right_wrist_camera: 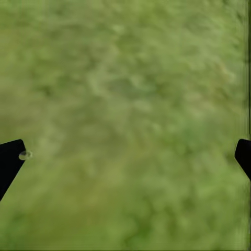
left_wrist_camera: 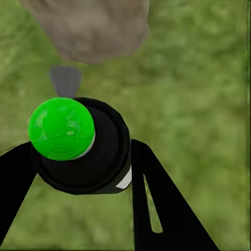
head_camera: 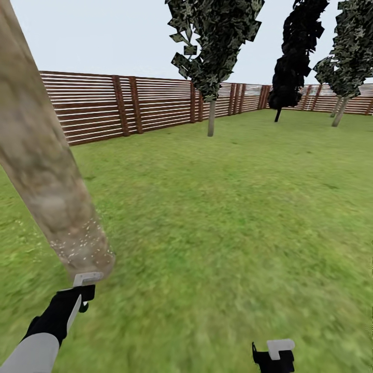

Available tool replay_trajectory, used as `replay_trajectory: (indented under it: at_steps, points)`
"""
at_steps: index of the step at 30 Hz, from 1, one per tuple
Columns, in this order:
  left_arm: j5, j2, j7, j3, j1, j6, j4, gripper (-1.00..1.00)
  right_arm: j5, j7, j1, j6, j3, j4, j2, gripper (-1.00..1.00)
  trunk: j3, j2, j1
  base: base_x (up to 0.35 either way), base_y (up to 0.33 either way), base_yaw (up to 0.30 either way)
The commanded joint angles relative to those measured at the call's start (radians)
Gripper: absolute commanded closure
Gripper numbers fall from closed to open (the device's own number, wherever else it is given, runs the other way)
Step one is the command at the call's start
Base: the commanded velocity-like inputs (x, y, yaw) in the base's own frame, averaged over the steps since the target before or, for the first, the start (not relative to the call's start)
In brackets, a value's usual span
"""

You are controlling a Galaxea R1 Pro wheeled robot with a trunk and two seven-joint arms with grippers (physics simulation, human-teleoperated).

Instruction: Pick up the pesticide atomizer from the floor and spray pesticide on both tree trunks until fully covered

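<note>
Green-capped atomizer (left_wrist_camera: 78, 144) clamped in left gripper (left_wrist_camera: 83, 172) near trunk (head_camera: 41, 171); right gripper (right_wrist_camera: 125, 157) spread, empty.

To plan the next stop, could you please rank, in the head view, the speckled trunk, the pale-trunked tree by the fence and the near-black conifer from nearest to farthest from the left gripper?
1. Speckled trunk: just beyond the left gripper, at the view's left.
2. Pale-trunked tree: mid-lawn, beside the fence.
3. Near-black conifer: farther back, toward the right.

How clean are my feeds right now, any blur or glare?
Head view: near tree trunk and foreground lawn smeared, fence sharper, no glare. Left wrist view: atomizer crisp, grass soft. Right wrist view: blurred grass throughout.
</note>
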Motion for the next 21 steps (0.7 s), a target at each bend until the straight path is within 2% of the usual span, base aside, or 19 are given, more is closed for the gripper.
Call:
replay_trajectory:
  at_steps: [1, 4, 12, 17, 18, 19, 20, 21]
  points:
    - [0.0, -0.001, 0.0, 0.001, 0.0, 0.0, 0.001, 1.0, 0.0, 0.0, 0.0, 0.0, 0.0, 0.0, 0.0, -1.0, 0.0, 0.0, 0.0, 0.156, -0.262, 0.0]
    - [0.001, -0.003, 0.0, 0.002, 0.0, -0.001, 0.002, 1.0, 0.0, 0.0, 0.0, 0.0, 0.0, 0.0, 0.0, -1.0, 0.0, 0.0, 0.0, 0.136, -0.262, 0.073]
    - [0.001, -0.002, 0.0, 0.003, 0.0, -0.001, -0.003, 1.0, 0.0, 0.0, 0.0, 0.0, 0.0, 0.0, 0.0, -1.0, 0.0, 0.0, 0.0, 0.079, -0.253, 0.263]
    - [0.002, -0.004, -0.001, -0.001, 0.0, -0.006, 0.002, 1.0, 0.0, 0.0, 0.0, 0.0, 0.0, 0.0, -0.001, -1.0, 0.0, 0.0, 0.0, 0.111, -0.058, 0.278]
    - [0.002, -0.012, -0.005, -0.003, 0.0, -0.006, 0.004, 1.0, 0.0, 0.0, 0.0, 0.0, 0.0, 0.0, -0.001, -1.0, 0.0, 0.0, 0.0, 0.008, -0.003, 0.278]
    - [0.0, -0.038, -0.005, -0.007, -0.001, -0.006, 0.004, 1.0, 0.0, 0.0, 0.0, 0.0, 0.0, 0.0, -0.001, -1.0, 0.0, 0.0, 0.0, 0.003, -0.001, 0.275]
    - [-0.001, -0.054, -0.008, -0.009, -0.008, 0.0, -0.003, 1.0, 0.0, 0.0, 0.0, 0.0, 0.0, 0.0, 0.0, -1.0, 0.0, 0.0, 0.0, 0.001, 0.0, 0.258]
    - [-0.002, -0.057, -0.008, -0.009, -0.011, 0.003, -0.004, 1.0, 0.0, 0.0, 0.0, 0.0, 0.0, 0.0, 0.0, -1.0, 0.0, 0.0, 0.0, 0.001, 0.0, 0.252]
